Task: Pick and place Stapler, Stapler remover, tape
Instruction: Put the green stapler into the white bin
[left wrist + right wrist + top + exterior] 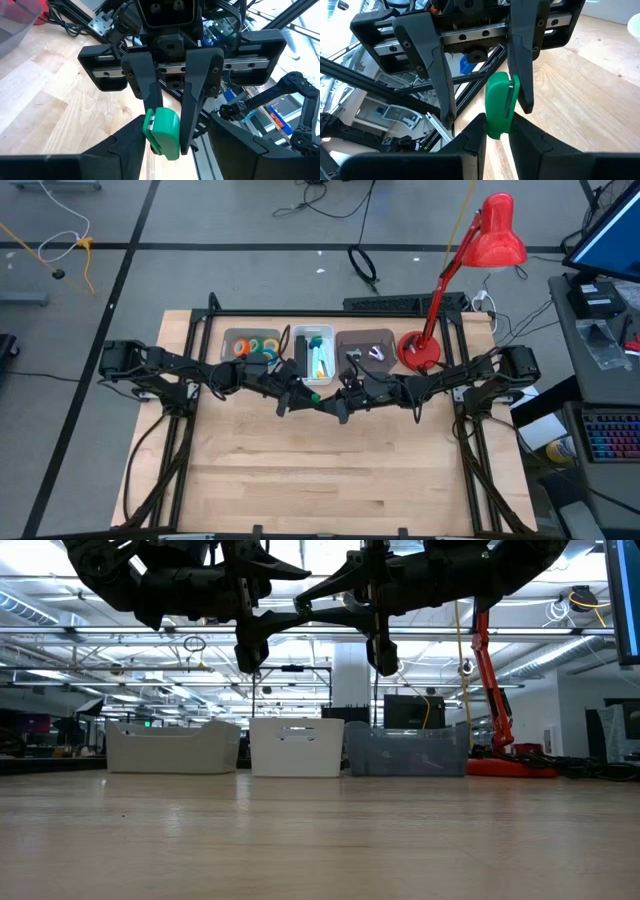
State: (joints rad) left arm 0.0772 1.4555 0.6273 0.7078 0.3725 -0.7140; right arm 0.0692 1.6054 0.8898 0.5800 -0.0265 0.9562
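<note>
Right gripper point(169, 127) is clenched on a small green plastic piece point(499, 102), pinched flat between its two fingers point(150, 95); stapler or staple remover, can't tell which. The piece sticks out past the fingertips toward the other arm. Left gripper point(487, 113) faces it head-on, nose to nose, released with the fingers part open. The green piece sits in the gap between them, hard against one left finger point(520, 70) and very close to the other. Can't tell if there is actual contact on the near side. Both grippers hang in the air above the wooden table point(330, 480), meeting mid-span, with nothing on the boards directly under them in the low view. Just beyond the meeting point, on the far side of the grippers, three bins stand in a row. The white bin point(325, 332) is straight ahead with blue and green bits inside. The pale bin point(228, 340) is off toward the left arm's side and holds the tape rolls point(253, 346); yellow, orange-red and green show, with a dark item next to them. The grey bin point(385, 337) is off toward the right arm's side with a white-and-dark item in it. Past the grey bin, further out on the right arm's side, a red desk lamp point(421, 352) has its base on the table's far corner.
</note>
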